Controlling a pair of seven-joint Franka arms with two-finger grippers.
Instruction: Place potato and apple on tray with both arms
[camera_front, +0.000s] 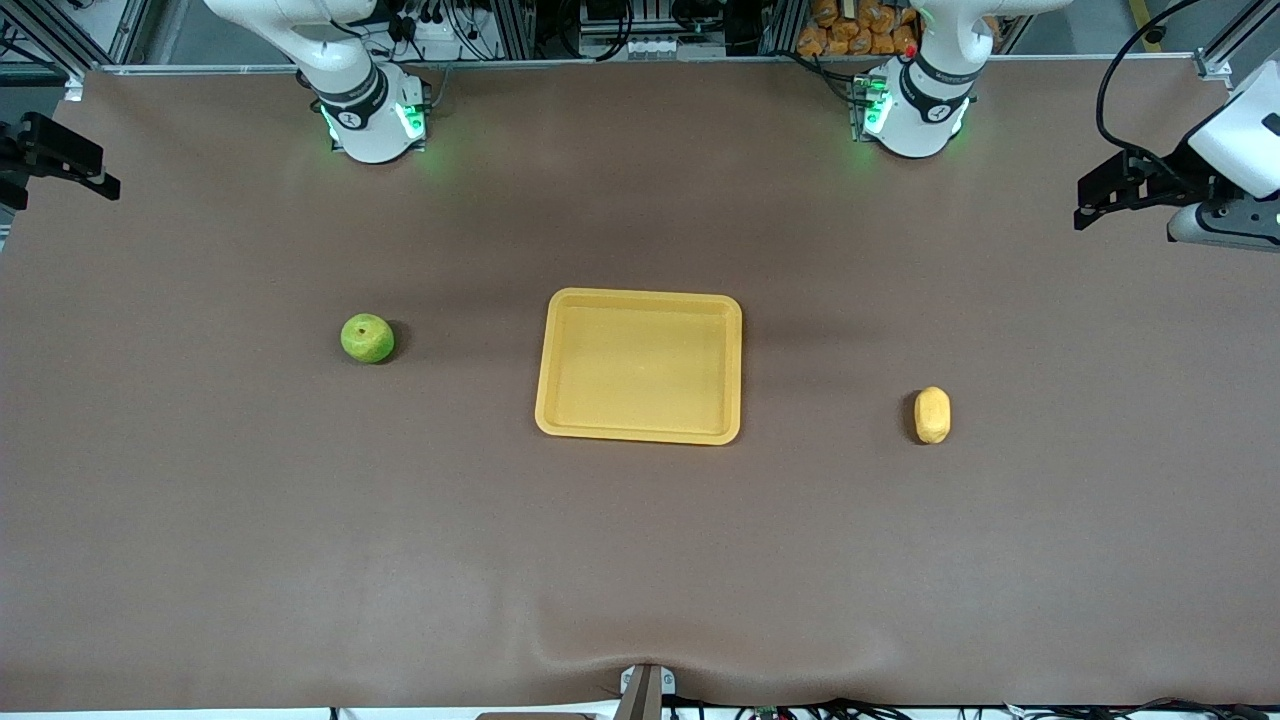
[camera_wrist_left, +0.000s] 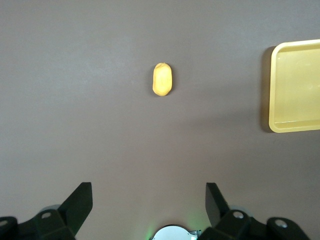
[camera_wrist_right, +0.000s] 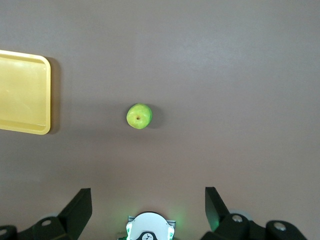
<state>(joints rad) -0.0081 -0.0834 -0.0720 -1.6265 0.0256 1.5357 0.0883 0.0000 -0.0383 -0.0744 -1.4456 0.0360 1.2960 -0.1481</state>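
Observation:
The yellow-orange tray (camera_front: 640, 366) lies empty in the middle of the brown table. The green apple (camera_front: 367, 338) sits beside it toward the right arm's end, stem dimple up. The pale yellow potato (camera_front: 932, 414) lies toward the left arm's end, a little nearer to the front camera than the apple. My left gripper (camera_wrist_left: 148, 192) hangs open high over the table's left-arm end (camera_front: 1095, 205), looking down on the potato (camera_wrist_left: 163, 79) and a tray corner (camera_wrist_left: 295, 85). My right gripper (camera_wrist_right: 148, 196) hangs open high over the right-arm end (camera_front: 100, 185), above the apple (camera_wrist_right: 139, 116) and the tray's edge (camera_wrist_right: 22, 92).
Both arm bases (camera_front: 375, 120) (camera_front: 915, 115) stand with green lights along the table's edge farthest from the front camera. A small metal clamp (camera_front: 645, 690) sits at the nearest edge, where the brown cover is slightly wrinkled.

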